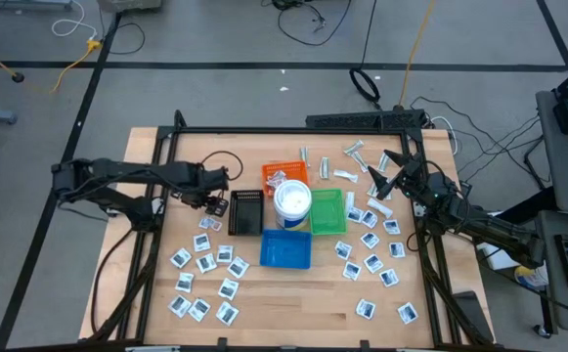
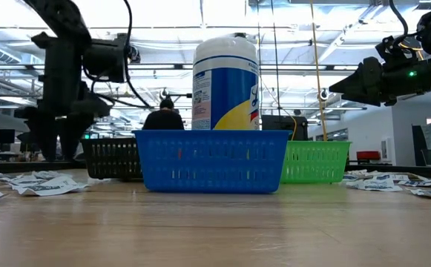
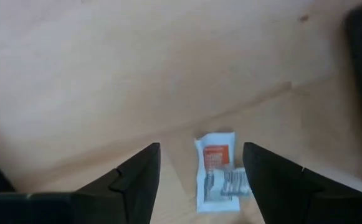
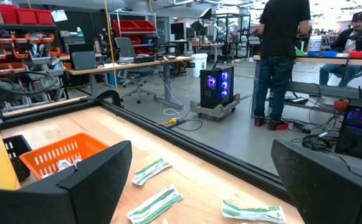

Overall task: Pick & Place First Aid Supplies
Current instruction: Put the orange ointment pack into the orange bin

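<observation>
A small white packet with a red mark (image 3: 217, 173) is lying flat on the bare wood of the table (image 1: 293, 293), framed between the two dark fingers (image 3: 137, 180) of the left tool (image 1: 215, 203), which is hanging just above it with its fingers spread and nothing between them. In the high view this tool is sitting at about nine o'clock from the black tray (image 1: 246, 211), just beside that tray's edge.

Many more white square packets with blue print (image 1: 205, 264) are lying scattered at about seven o'clock from the trays, and a second scatter of packets (image 1: 371, 259) is lying at about four o'clock. Narrow pale wrapped strips (image 4: 151, 170) are lying at roughly one o'clock, near the far rail of the table.

In the middle, the orange tray (image 1: 285, 176) is holding a few packets, the green tray (image 1: 328, 211) is sitting at three o'clock from the white tub (image 1: 292, 202), and the blue tray (image 1: 285, 249) is sitting at six o'clock from it.

The right tool (image 1: 389, 181) is hovering above the strips at about two o'clock from the green tray, its fingers spread wide and holding nothing.

Beyond the table, a person in dark clothes (image 4: 283, 56) is standing at a bench, and another person (image 2: 163, 117) is sitting far behind the trays.
</observation>
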Tool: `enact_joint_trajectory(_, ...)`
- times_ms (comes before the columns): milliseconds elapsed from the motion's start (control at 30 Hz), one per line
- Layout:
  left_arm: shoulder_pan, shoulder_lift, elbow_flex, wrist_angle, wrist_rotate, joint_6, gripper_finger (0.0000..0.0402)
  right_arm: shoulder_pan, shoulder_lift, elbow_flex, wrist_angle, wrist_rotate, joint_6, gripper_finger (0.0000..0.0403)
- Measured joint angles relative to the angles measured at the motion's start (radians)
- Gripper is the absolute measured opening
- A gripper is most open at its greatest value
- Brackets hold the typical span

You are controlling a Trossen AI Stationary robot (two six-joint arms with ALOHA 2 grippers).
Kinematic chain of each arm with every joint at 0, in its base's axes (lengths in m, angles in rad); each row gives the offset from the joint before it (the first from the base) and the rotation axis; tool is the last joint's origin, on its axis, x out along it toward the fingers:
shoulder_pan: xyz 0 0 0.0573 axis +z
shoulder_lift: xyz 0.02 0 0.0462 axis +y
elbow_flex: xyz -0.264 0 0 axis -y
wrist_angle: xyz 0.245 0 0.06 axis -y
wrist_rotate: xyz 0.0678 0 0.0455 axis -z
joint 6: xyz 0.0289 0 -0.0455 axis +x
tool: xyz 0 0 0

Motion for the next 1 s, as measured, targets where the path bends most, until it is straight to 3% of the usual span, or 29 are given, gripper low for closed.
enact_joint_trajectory(400,-0.028,0.061,-0.051,0.041,-0.028,-0.049,0.0185,0.000,0.000,0.000,0.000,0.000,0.000,0.0380)
enact_joint_trajectory(600,-0.034,0.070,-0.069,0.078,-0.023,-0.031,0.0127,0.000,0.000,0.000,0.000,0.000,0.000,0.0380)
enact_joint_trajectory(867,-0.052,0.071,-0.077,0.132,-0.013,-0.004,0.0015,0.000,0.000,0.000,0.000,0.000,0.000,0.0380)
enact_joint_trajectory(1000,-0.050,0.071,-0.077,0.131,-0.010,0.018,0.0006,0.000,0.000,0.000,0.000,0.000,0.000,0.0380)
